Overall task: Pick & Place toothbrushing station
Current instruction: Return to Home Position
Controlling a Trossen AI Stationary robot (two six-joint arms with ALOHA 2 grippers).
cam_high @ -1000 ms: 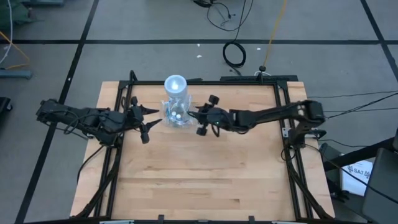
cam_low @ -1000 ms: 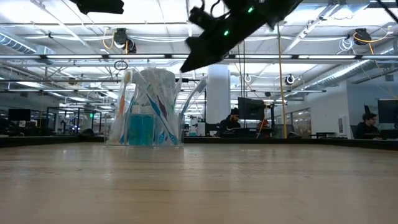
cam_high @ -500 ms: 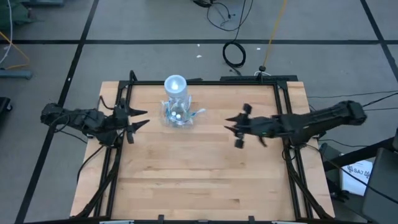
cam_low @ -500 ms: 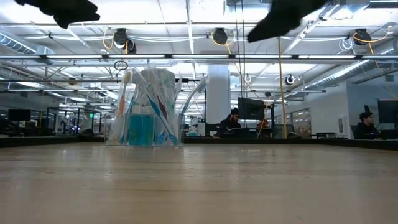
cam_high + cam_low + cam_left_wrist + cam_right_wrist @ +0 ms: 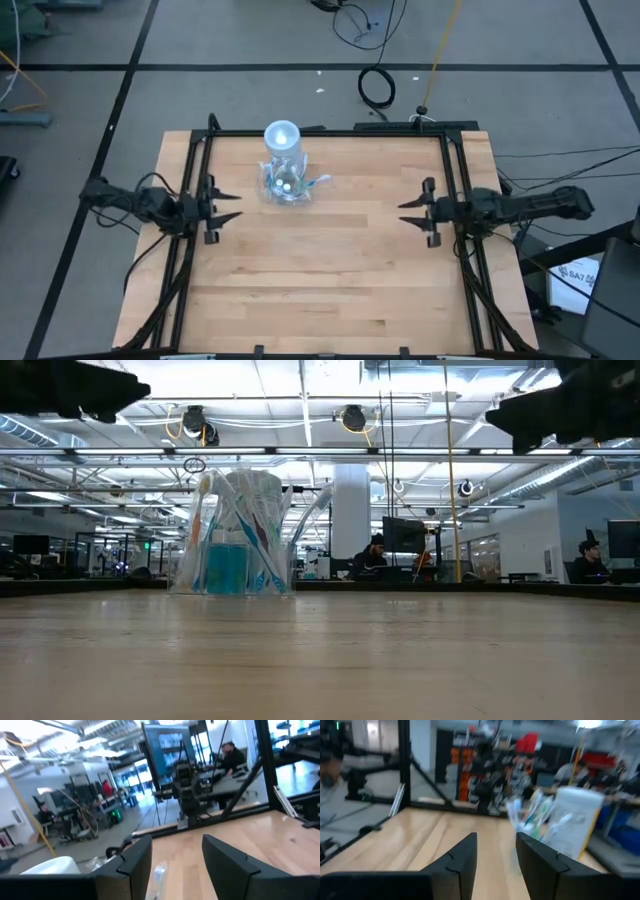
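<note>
Toothbrushing station (image 5: 283, 165) stands upright near table (image 5: 330, 300) far edge, slightly toward the left arm's side, toothbrushes (image 5: 262, 530) inside. Left gripper (image 5: 226, 206) hovers over left edge, fingers parted, empty. Right gripper (image 5: 408, 213) hovers over right edge, fingers parted, empty. Both well apart from station; broad stretch of table lies between them.

We count one pale wooden table (image 5: 330, 270) and, standing on it, one transparent plastic holder (image 5: 283, 165) with a tall clear cylinder and a pale round top. Inside it we see at least one teal tube (image 5: 227, 567) and several thin toothbrushes (image 5: 200, 520), whose exact number we cannot tell. There are two dark two-finger grippers: the left gripper (image 5: 230, 203) and the right gripper (image 5: 408, 212). On the floor lies one black coiled cable (image 5: 377, 88). In the room behind sit two people: one person (image 5: 375, 553) and a second person (image 5: 590, 555).
</note>
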